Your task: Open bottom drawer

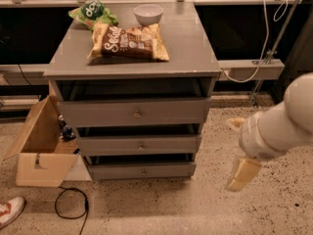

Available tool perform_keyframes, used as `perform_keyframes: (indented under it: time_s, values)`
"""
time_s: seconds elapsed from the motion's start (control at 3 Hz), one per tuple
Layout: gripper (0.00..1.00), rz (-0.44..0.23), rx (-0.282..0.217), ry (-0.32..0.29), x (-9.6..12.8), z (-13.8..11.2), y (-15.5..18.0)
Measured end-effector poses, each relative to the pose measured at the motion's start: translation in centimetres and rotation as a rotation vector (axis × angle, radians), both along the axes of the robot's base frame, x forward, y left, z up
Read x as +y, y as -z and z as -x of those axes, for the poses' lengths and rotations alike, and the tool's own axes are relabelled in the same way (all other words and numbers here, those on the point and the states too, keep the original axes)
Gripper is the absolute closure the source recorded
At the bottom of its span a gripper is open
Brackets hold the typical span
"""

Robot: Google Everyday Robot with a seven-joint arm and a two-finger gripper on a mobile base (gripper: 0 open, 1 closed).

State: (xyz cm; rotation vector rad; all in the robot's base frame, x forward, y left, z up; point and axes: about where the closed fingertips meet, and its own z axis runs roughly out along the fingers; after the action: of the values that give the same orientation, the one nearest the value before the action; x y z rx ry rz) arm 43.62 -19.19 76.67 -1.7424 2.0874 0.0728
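The bottom drawer (112, 171) is the lowest and slimmest grey front of the three in the grey cabinet, with one small round knob (144, 172) at its centre. Its front stands about in line with the two drawers above. My gripper (242, 174), pale yellow on a white arm (279, 126), hangs low to the right of the cabinet, about level with the bottom drawer. It is apart from the drawer and touches nothing.
A chip bag (129, 42), a green bag (93, 12) and a white bowl (148, 13) lie on the cabinet top. An open cardboard box (36, 155) stands at the left. A black cable (71, 207) and a shoe (10, 210) lie on the floor. A white cable (261, 43) hangs at the right.
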Motion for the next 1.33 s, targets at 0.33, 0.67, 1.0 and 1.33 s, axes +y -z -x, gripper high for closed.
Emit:
perform_keyframes:
  time_s: [0.33, 0.67, 1.0, 1.33]
  values:
    - [0.0, -0.071, 0.122, -0.016, 3.1, 0.0, 12.8]
    - [0.0, -0.147, 0.221, 0.001, 5.1, 0.0, 20.6]
    - [0.0, -0.147, 0.221, 0.001, 5.1, 0.0, 20.6]
    - [0.0, -0.145, 0.21, -0.008, 5.7, -1.2, 23.1]
